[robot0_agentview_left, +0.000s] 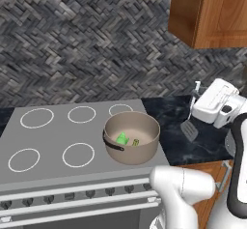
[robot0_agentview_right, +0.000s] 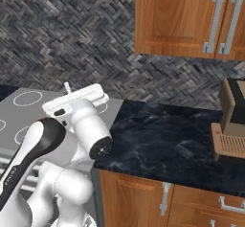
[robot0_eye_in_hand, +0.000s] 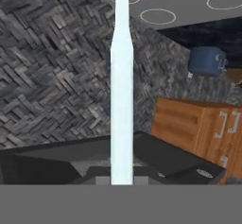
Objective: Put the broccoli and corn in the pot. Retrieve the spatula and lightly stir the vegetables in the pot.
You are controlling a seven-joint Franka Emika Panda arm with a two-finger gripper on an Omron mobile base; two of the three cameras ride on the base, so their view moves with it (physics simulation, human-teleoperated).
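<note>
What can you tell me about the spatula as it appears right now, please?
The spatula is a slim utensil with a small flat dark grey blade and a thin pale handle. In the left base view its blade hangs over the dark counter, right of the pot, with the handle rising toward the white hand. In the hand view the handle runs straight up the picture from the shut claw, which holds it. Whether the blade touches the counter is unclear.

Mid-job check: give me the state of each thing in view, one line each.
pot: upright on the stove, holding both vegetables.
broccoli: inside the pot.
corn: inside the pot, beside the broccoli.
spatula: lifted off the counter, blade hanging down, handle gripped.
gripper: shut on the spatula.
</note>
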